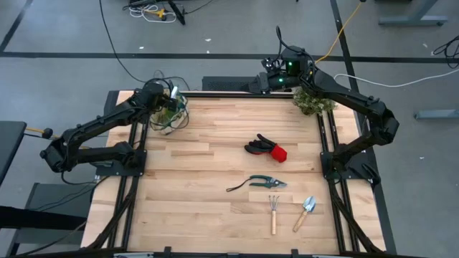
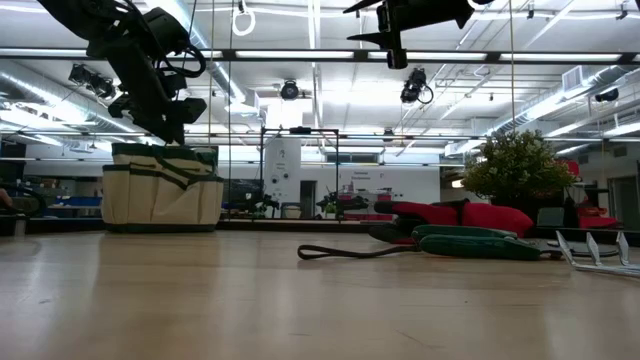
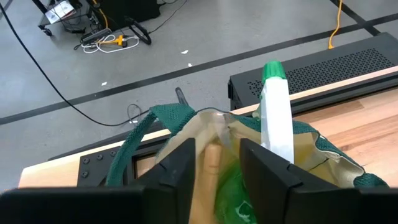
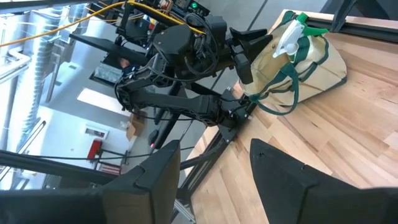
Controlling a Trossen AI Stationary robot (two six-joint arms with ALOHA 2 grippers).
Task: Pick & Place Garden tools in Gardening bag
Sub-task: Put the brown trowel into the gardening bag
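Wooden handle and green plastic between left fingers

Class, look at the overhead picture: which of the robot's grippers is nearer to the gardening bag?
The left. The left gripper hovers directly over the gardening bag at the table's far left corner. The right gripper is at the middle of the far edge, beside the bushy plant.

Grey floor with cables, bright ceiling lights overhead
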